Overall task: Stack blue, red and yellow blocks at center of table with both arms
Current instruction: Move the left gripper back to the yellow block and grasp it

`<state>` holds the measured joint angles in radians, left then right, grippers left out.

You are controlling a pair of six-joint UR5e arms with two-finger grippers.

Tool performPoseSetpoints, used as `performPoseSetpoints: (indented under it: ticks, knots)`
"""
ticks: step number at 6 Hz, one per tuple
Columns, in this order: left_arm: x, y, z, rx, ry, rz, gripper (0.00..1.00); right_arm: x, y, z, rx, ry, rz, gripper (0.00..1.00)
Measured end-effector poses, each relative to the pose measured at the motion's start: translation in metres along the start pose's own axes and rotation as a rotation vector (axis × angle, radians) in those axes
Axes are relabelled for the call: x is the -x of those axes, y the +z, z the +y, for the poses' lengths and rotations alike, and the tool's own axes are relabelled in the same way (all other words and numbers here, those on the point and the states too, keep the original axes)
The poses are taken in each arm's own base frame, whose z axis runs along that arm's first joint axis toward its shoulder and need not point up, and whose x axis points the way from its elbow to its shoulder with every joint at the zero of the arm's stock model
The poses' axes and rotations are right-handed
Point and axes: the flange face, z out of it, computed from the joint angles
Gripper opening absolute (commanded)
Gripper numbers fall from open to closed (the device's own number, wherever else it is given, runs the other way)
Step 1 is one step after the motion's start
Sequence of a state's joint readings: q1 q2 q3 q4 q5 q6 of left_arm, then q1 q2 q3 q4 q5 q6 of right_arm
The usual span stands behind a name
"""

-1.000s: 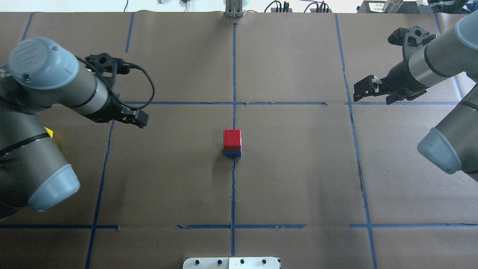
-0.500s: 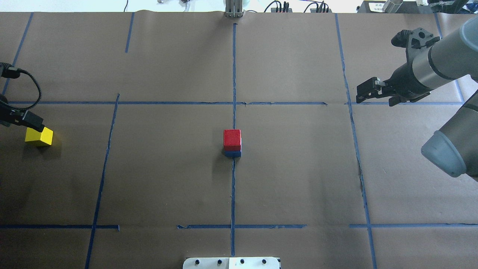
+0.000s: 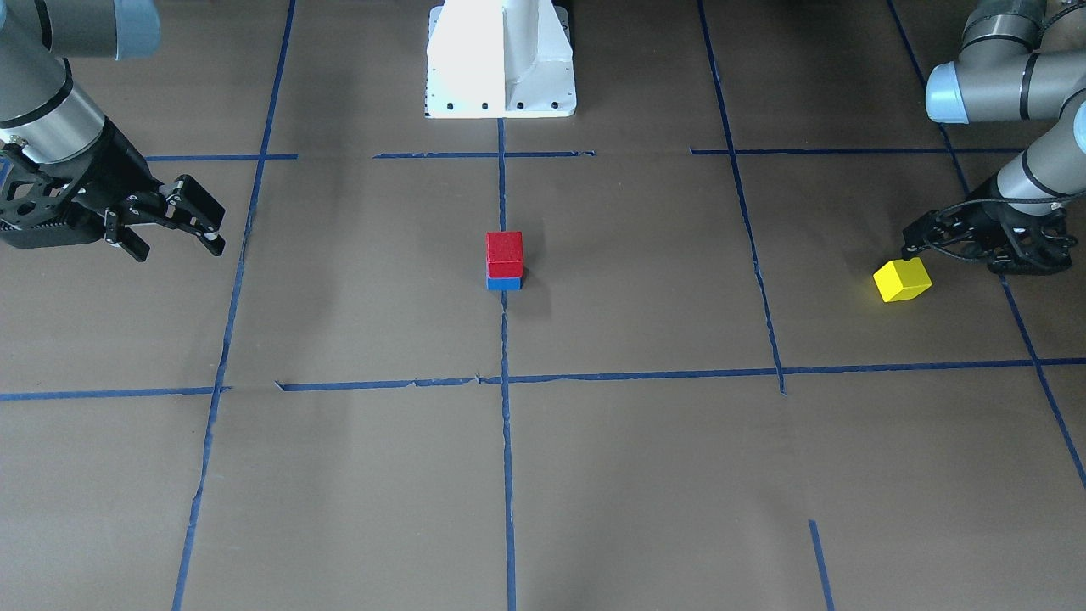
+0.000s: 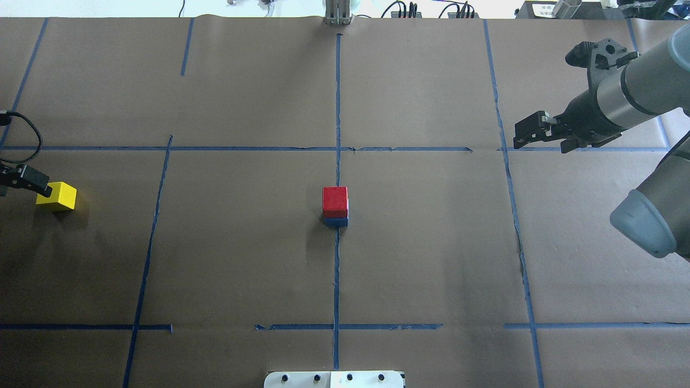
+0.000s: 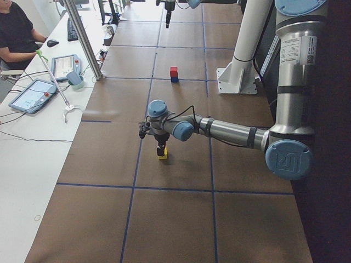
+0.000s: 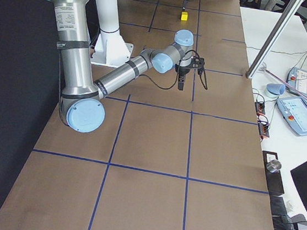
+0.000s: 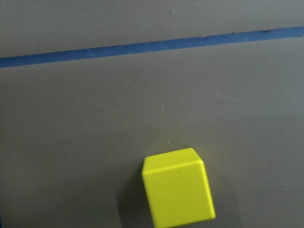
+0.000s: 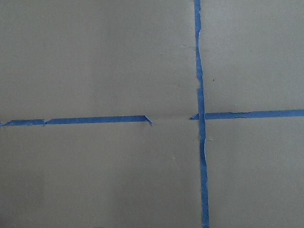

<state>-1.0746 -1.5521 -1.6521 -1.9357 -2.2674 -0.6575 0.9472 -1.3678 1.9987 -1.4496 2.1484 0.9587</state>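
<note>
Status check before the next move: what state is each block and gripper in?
red block: stacked on the blue block, table centre.
blue block: on the table, under the red block.
yellow block: loose on the table, unstacked.
left gripper: close by the yellow block; open or shut unclear.
right gripper: open, empty, above the table.

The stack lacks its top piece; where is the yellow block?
Overhead, the yellow block sits at the table's far left edge, on the robot's left, right beside the left gripper and far from the red block at center.
</note>
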Motion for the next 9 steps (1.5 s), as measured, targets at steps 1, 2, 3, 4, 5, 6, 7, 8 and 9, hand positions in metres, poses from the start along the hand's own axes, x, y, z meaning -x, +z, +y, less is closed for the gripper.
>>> performPoseSetpoints:
  ticks: [1,2,3,4,5,6,7,8,9]
  knots:
    - [-0.003,0.000,-0.003,-0.002,-0.060,0.006,1.00,0.000,0.000,0.000,0.001,0.000,0.000,1.00]
    - [-0.007,0.000,-0.005,-0.003,-0.103,0.010,1.00,0.000,0.000,0.000,0.001,-0.001,-0.001,1.00]
    - [-0.009,0.000,-0.008,-0.004,-0.131,0.012,1.00,0.001,0.001,0.000,0.002,-0.001,-0.001,1.00]
    - [-0.009,0.002,-0.009,-0.004,-0.142,0.013,1.00,0.000,0.001,0.000,0.002,0.000,0.001,1.00]
    - [-0.006,0.007,-0.011,-0.006,-0.142,0.015,1.00,0.000,0.002,0.000,0.001,0.000,0.002,1.00]
    - [-0.004,0.013,-0.015,-0.007,-0.139,0.017,1.00,0.001,0.002,0.000,0.002,-0.001,0.002,1.00]
    - [-0.004,0.017,-0.018,-0.008,-0.137,0.018,1.00,0.001,0.002,0.001,0.002,-0.002,0.002,1.00]
    - [-0.003,0.018,-0.019,-0.009,-0.136,0.019,1.00,0.001,0.002,0.001,0.002,-0.003,0.001,1.00]
    - [-0.004,0.019,-0.019,-0.008,-0.134,0.019,1.00,0.002,0.002,0.001,0.002,-0.003,0.001,1.00]
